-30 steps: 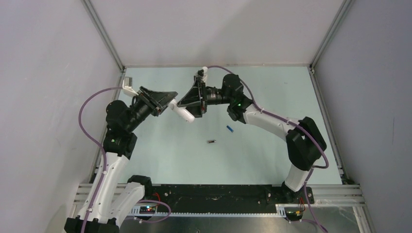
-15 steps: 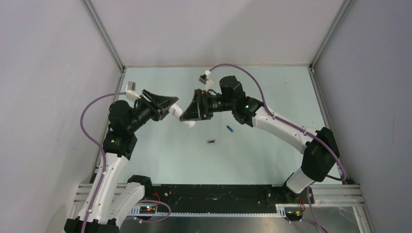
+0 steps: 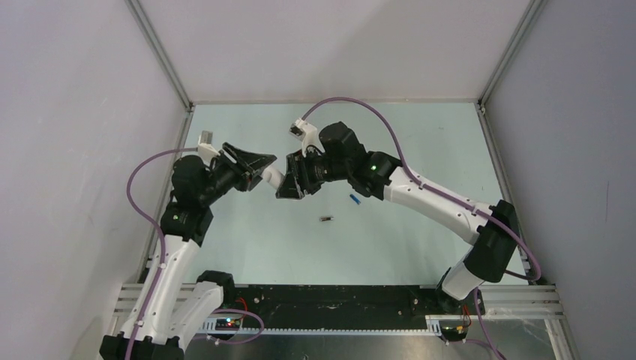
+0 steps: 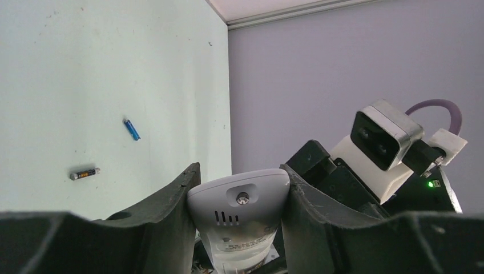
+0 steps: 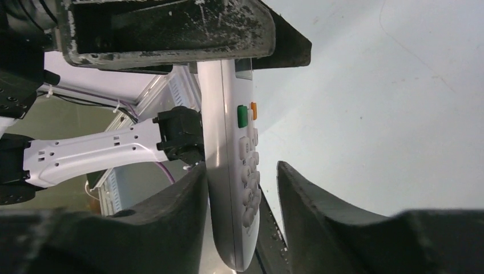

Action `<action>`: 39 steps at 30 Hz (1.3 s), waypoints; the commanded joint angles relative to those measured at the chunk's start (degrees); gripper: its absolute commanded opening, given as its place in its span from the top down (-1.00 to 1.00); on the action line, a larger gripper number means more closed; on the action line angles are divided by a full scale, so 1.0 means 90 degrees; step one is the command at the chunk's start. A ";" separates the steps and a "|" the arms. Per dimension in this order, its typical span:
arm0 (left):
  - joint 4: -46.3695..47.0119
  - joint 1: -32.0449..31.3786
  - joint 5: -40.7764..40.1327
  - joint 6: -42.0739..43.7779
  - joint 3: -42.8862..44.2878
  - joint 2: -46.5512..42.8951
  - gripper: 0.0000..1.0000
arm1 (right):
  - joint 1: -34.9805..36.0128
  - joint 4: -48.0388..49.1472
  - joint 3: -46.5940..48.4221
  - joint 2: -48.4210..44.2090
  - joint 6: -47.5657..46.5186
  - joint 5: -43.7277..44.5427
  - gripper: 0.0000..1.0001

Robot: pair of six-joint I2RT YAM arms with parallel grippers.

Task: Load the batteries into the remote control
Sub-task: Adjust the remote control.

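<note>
My left gripper (image 3: pixel 264 171) is shut on one end of the white remote control (image 3: pixel 273 177) and holds it in the air above the table. In the left wrist view the remote (image 4: pixel 240 211) sits tight between both fingers. My right gripper (image 3: pixel 291 184) is open around the remote's other end. In the right wrist view one finger lies against the remote's back (image 5: pixel 220 171) and the other stands apart from its button face. The blue battery (image 3: pixel 355 199) and the dark battery (image 3: pixel 326 219) lie on the table, right of and below the grippers. Both also show in the left wrist view, the blue battery (image 4: pixel 132 129) and the dark battery (image 4: pixel 84 173).
The pale green table (image 3: pixel 420 150) is boxed in by grey walls with metal frame posts at the back corners (image 3: pixel 187 105). The arms' black base rail (image 3: pixel 337 296) runs along the near edge. The right arm's purple cable (image 3: pixel 360 105) arcs above its wrist.
My right gripper has moved down and now has its fingers around the remote's free end. My left gripper, still holding the remote, has shifted only slightly.
</note>
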 commanded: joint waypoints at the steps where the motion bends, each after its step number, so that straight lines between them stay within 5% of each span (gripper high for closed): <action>1: 0.0025 -0.0023 0.0018 -0.0006 0.0010 0.0019 0.95 | 0.0041 -0.0228 0.0283 0.0124 -0.0264 0.0184 0.09; 6: -0.0018 -0.0027 0.0038 0.0169 -0.0025 -0.0058 0.54 | -0.0026 -0.0135 0.0328 0.0177 0.0025 -0.0270 0.50; 11: -0.0047 -0.0020 0.0199 0.1213 0.0150 -0.0282 -0.31 | -0.0302 -0.0212 0.0424 0.0189 0.0706 -0.1086 0.59; 15: -0.0053 -0.0014 0.0531 0.1718 0.0327 -0.0489 -0.57 | -0.0537 0.0172 0.0223 0.0059 0.1483 -0.1901 0.60; 23: -0.0034 -0.0015 0.1539 0.2002 0.0926 -0.0351 -0.42 | -0.0663 0.2327 -0.0443 -0.0099 0.3546 -0.3197 0.59; 33: -0.0028 -0.0013 0.2383 0.1516 0.1080 -0.0048 -0.53 | -0.0503 0.3694 -0.0698 -0.0300 0.4594 -0.3635 0.59; 39: -0.0031 0.0037 0.2638 0.1344 0.1309 -0.0053 -0.37 | -0.0548 0.4594 -0.0901 -0.0318 0.5270 -0.3917 0.59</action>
